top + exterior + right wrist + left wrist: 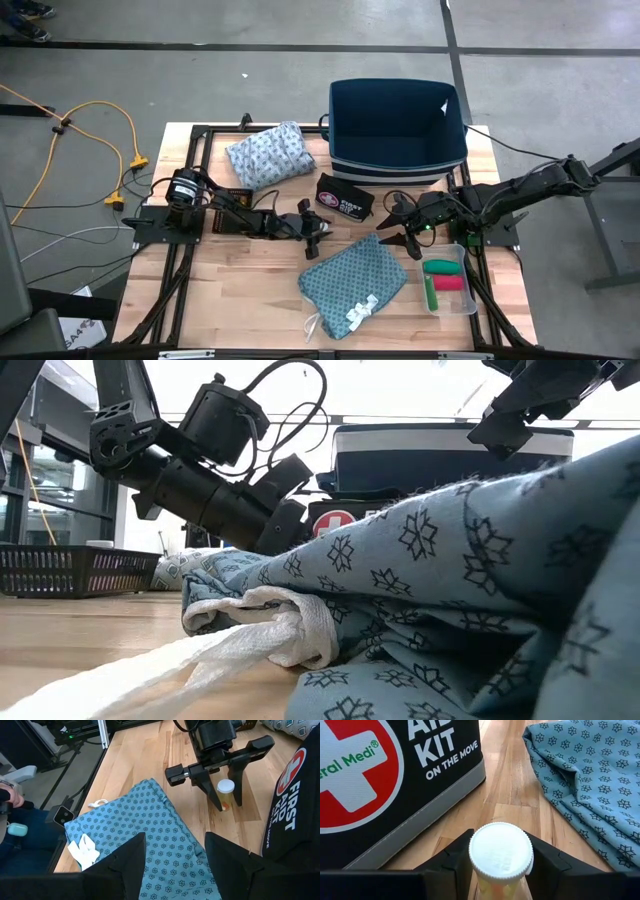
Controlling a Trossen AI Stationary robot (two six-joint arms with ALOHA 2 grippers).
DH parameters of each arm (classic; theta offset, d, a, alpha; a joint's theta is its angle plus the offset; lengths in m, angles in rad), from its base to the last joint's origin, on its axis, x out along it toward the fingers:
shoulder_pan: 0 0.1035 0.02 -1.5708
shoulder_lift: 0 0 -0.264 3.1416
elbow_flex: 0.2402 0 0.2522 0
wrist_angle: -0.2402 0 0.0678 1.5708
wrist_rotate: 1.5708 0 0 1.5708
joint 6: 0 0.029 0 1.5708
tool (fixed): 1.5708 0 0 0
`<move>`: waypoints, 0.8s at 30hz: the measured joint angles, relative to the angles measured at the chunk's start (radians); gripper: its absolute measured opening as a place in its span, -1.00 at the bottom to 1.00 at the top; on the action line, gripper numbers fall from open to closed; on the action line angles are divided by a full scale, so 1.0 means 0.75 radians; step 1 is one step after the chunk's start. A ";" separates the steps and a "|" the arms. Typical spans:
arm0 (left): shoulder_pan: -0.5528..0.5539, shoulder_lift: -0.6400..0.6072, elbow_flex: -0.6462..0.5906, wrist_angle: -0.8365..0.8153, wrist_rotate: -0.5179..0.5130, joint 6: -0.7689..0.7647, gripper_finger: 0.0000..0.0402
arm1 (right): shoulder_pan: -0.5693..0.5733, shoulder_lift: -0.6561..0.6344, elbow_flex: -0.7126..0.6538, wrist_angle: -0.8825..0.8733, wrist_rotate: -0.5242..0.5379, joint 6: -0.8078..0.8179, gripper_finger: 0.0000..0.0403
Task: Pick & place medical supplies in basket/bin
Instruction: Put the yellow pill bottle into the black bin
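Note:
A small orange pill bottle (pixel 226 795) with a white cap (pixel 501 851) stands upright on the wooden table between the fingers of my left gripper (pixel 229 806), beside the black first aid kit pouch (pixel 344 197). My left gripper is shut on it. The teal patterned cloth (pixel 355 282) with white ties (pixel 360 314) lies flat near the front edge. My right gripper (pixel 175 865) hovers open above its far end, with nothing between the fingers. The pale blue-grey cloth (pixel 268 155) lies at the back left. The dark blue bin (pixel 398 130) stands at the back right. My left gripper pinches the pill bottle's body just below the cap (pixel 500 885) between its two fingers (pixel 452 865). The fingers come nearly level from the table's left side, slanting slightly down. The bottle is upright, and its base (pixel 226 809) seems to be on the table.
A clear tray (pixel 462 300) with a green roll (pixel 441 267) and a red roll (pixel 447 284) sits at the front right. A black mesh basket (pixel 70 570) stands on the table by my left arm. A person's hand (pixel 12 795) is beside the table.

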 joint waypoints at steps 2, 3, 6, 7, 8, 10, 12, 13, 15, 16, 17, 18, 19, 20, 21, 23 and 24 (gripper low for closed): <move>0.000 0.000 0.000 0.000 0.000 0.000 -0.35 | 0.000 0.000 0.000 0.000 0.000 0.000 -0.05; 0.000 0.000 0.000 0.000 0.000 0.000 -0.38 | 0.000 0.000 0.000 0.000 0.000 0.000 -0.05; 0.000 0.000 0.000 0.000 0.000 -0.001 -0.47 | 0.000 0.000 0.000 0.000 0.000 0.000 -0.05; 0.000 0.000 0.000 0.000 0.000 -0.001 -0.49 | 0.000 0.000 0.000 0.000 0.000 0.001 -0.05; 0.000 0.000 0.000 0.000 0.000 -0.007 -0.50 | 0.000 0.000 0.000 0.000 0.000 0.000 -0.05; 0.000 0.000 0.000 0.000 0.001 -0.013 -0.51 | 0.000 0.000 0.000 0.000 0.000 0.000 -0.05; 0.000 0.000 0.000 0.000 0.001 -0.013 -0.51 | 0.000 0.000 0.000 0.000 0.000 0.000 -0.05; 0.000 0.000 0.000 0.000 0.001 -0.013 -0.51 | 0.000 0.000 0.000 0.000 0.000 0.000 -0.05; 0.000 0.000 0.000 -0.001 0.001 -0.014 -0.51 | 0.000 0.000 0.000 0.000 0.000 0.000 -0.05; 0.000 -0.003 0.000 -0.002 0.001 -0.015 -0.51 | 0.000 0.000 0.000 0.000 0.000 0.001 -0.05; 0.000 -0.010 0.000 -0.008 0.001 -0.016 -0.51 | 0.000 0.000 0.000 0.000 0.000 0.000 -0.05; 0.000 -0.018 -0.001 -0.009 0.001 -0.014 -0.51 | 0.000 0.000 0.000 0.000 0.000 0.000 -0.05; 0.000 -0.030 -0.001 -0.011 0.001 -0.007 -0.51 | 0.000 0.000 0.000 0.000 0.000 0.001 -0.05; 0.000 -0.045 -0.001 -0.020 0.001 0.001 -0.51 | 0.000 0.000 0.000 0.000 0.000 0.000 -0.05; 0.000 -0.064 -0.001 -0.039 0.001 0.005 -0.51 | 0.000 0.000 0.000 0.000 0.000 0.000 -0.05; 0.000 -0.111 -0.001 -0.098 0.001 0.008 -0.51 | 0.000 0.000 0.000 0.000 0.000 0.001 -0.05; 0.000 -0.139 -0.001 -0.143 0.000 0.008 -0.51 | -0.001 0.000 0.000 0.000 0.000 0.001 -0.05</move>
